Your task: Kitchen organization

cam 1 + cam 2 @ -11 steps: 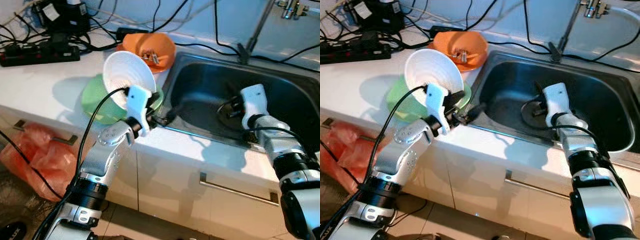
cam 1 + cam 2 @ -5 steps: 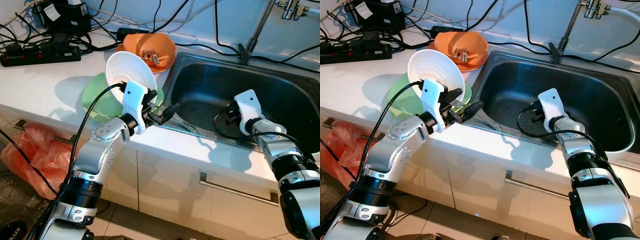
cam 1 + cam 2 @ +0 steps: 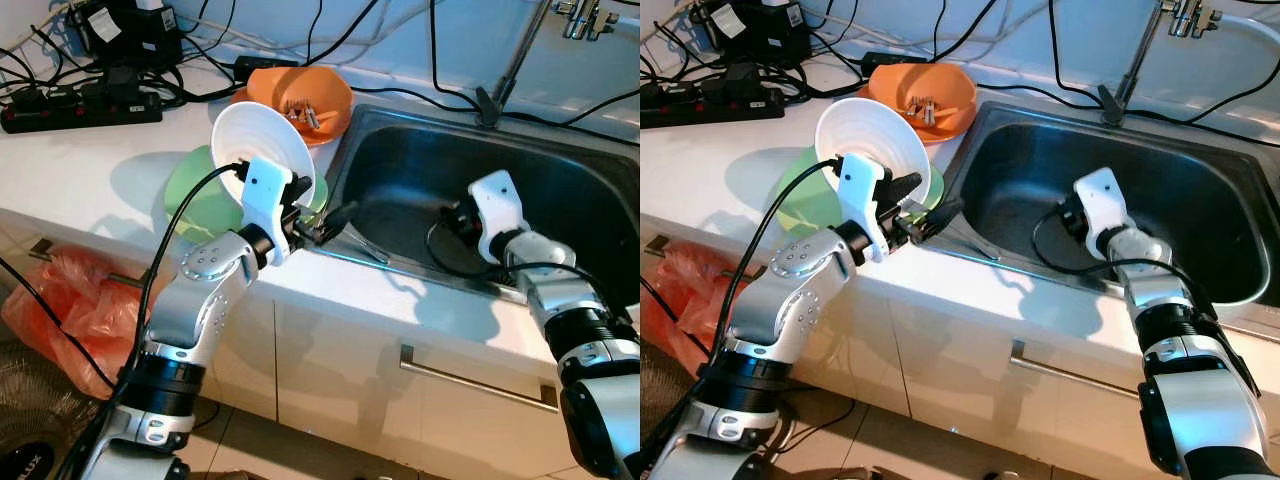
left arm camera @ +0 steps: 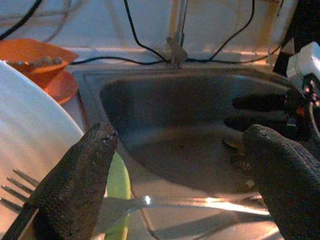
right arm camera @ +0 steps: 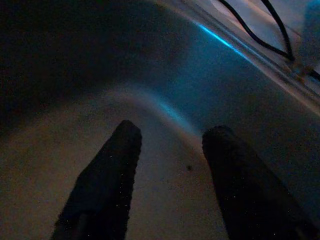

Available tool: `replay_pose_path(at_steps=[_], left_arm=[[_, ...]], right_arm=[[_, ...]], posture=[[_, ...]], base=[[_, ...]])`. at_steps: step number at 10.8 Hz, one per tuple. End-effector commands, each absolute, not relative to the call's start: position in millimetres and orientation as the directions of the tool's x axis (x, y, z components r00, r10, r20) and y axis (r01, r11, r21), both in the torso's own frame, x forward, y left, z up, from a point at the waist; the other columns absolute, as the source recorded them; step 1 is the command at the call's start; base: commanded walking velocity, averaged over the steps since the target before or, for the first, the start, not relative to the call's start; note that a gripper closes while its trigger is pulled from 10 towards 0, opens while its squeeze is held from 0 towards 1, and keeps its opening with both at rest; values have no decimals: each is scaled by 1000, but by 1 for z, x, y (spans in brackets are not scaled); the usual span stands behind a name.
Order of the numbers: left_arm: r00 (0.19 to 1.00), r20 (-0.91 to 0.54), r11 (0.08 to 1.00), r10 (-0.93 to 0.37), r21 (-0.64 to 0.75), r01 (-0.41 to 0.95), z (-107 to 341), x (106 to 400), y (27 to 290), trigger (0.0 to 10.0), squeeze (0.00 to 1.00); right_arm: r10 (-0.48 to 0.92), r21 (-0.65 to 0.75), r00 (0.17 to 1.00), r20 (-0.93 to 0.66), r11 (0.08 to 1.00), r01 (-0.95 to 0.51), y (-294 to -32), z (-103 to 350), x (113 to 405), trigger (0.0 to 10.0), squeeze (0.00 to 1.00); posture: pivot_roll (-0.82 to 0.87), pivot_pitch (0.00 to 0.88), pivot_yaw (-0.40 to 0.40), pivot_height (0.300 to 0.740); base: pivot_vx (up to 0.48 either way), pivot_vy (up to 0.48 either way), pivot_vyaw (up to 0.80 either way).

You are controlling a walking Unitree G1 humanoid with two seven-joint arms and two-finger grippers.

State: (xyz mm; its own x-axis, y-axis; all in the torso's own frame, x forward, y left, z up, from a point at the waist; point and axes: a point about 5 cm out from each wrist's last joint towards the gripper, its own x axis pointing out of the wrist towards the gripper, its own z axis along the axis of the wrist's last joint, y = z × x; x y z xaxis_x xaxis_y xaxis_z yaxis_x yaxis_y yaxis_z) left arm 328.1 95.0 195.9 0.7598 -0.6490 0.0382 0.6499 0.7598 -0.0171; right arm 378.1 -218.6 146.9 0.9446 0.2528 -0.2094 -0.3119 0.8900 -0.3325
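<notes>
the right end effector [image 5: 170,175], fingers apart and empty, has shifted slightly inside the steel sink basin [image 3: 560,190], while the left end effector [image 4: 175,175], spread wide, hovers beside the white round plate [image 3: 262,152].

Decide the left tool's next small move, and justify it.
Probably lift the open left tool away from the fork. Its fingers stand open on either side of the fork, which lies along the sink's front rim, tines by the tilted white bowl. The right tool is open inside the sink.
</notes>
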Motion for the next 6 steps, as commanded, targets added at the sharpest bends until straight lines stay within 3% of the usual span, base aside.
replay_pose_path(at_steps=[1,2,3,4,6], left_arm=[[760,86,762,-644,-19,648,211,329,93,10000,1000],[775,117,778,-622,-25,628,220,330,96,10000,1000],[781,144,787,-607,-24,616,229,331,98,10000,1000],[786,164,794,-597,-22,607,237,331,99,10000,1000],[796,218,813,-565,-14,582,254,325,101,10000,0]], right_arm=[[257,-329,948,-185,893,-307,-225,158,380,10000,1000],[279,-337,943,-179,884,-325,-225,158,377,10000,1000],[334,-312,927,-169,874,-372,-222,159,375,10000,788],[381,-288,911,-159,865,-412,-219,162,374,10000,0],[497,-248,859,-120,823,-511,-215,177,370,10000,0]], posture=[[101,51,-61,740],[99,52,-63,740],[99,53,-63,740],[99,53,-63,740],[99,52,-65,740]], base=[[0,0,0],[0,0,0],[0,0,0],[0,0,0],[0,0,0]])
